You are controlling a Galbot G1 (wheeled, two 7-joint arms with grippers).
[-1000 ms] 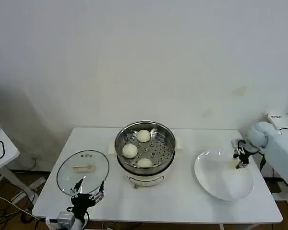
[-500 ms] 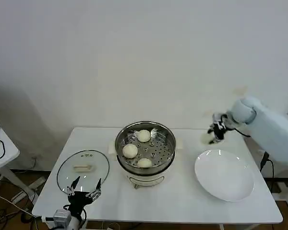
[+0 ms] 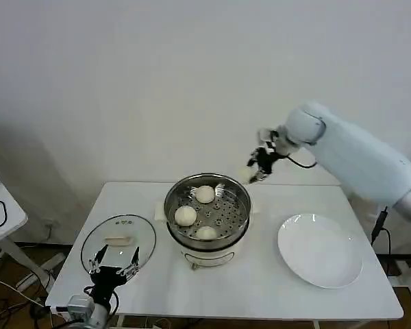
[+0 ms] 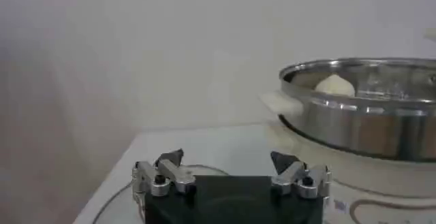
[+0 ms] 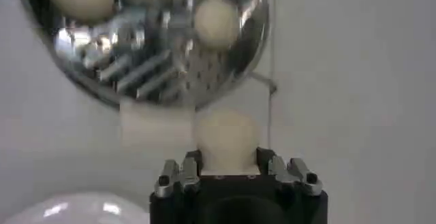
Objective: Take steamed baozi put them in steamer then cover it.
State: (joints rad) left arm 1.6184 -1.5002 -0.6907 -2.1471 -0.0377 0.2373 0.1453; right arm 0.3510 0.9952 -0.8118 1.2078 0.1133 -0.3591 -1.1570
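Note:
The steamer (image 3: 166,209) stands mid-table with three steamed baozi (image 3: 185,216) on its perforated tray. My right gripper (image 3: 262,163) hangs in the air just beyond the steamer's back right rim, shut on a fourth baozi (image 3: 246,175). The right wrist view shows that baozi (image 5: 226,140) pinched between the fingers, with the steamer (image 5: 129,75) below it. The cover (image 3: 118,245), a glass lid with a whitish handle, lies flat left of the steamer. My left gripper (image 3: 113,264) is open, well above the cover's near edge. In the left wrist view this gripper (image 4: 228,164) holds nothing and faces the back wall, with the steamer (image 4: 368,123) off to the right.
A bare white plate (image 3: 320,250) lies at the table's right. A wall rises right behind the table. Another white table's corner (image 3: 0,212) shows at the far left, and cables lie on the floor below it.
My right gripper has carried the baozi from over the plate up and to the left, to beside the steamer's back right rim. The left gripper has slipped slightly back toward the table's front edge.

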